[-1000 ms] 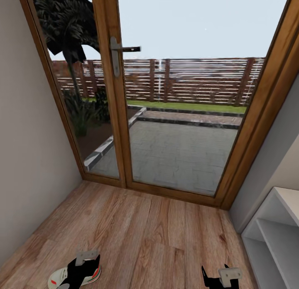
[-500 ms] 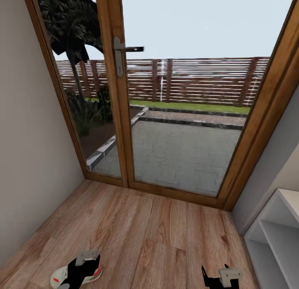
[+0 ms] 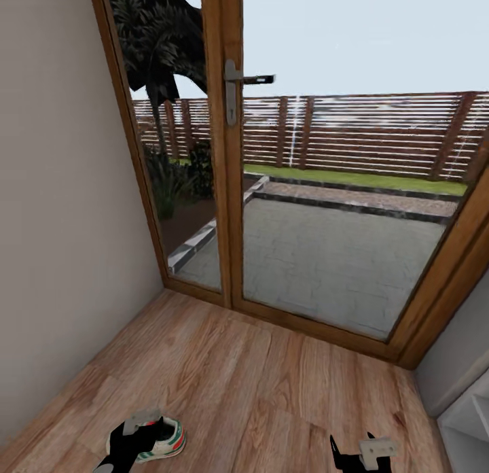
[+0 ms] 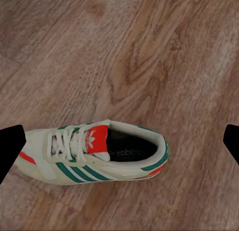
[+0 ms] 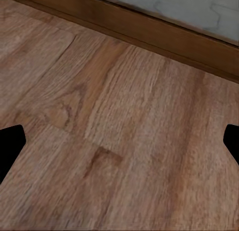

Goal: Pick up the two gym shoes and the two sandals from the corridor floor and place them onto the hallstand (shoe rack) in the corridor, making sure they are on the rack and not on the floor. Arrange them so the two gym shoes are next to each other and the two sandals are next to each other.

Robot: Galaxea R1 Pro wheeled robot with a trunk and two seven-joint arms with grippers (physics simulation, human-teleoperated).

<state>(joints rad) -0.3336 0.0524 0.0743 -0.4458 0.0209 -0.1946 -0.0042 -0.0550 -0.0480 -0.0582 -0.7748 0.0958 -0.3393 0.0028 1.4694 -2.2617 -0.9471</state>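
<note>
One gym shoe (image 4: 94, 156), white with teal stripes and an orange-red tongue, lies on its sole on the corridor floor (image 3: 272, 391). My left gripper (image 4: 119, 146) hovers above it, open, with its dark fingertips (image 4: 10, 146) spread wide to either side and touching nothing. In the head view the gym shoe (image 3: 166, 439) lies under the left gripper (image 3: 122, 446), showing to its right. The right gripper (image 3: 353, 456) hangs open over bare planks (image 5: 119, 131). A corner of the pale grey hallstand (image 3: 468, 418) peeks in at the lower right. The second gym shoe and the sandals are out of view.
A wood-framed glass door (image 3: 231, 187) with a metal handle (image 3: 234, 92) closes the corridor ahead, with a patio and fence behind it. A plain wall (image 3: 61, 255) runs along the left, close to the shoe.
The camera has swung left: door and wall slid right in the picture and the hallstand nearly left it. The shoe now shows more to the right of the left gripper but is still under it.
</note>
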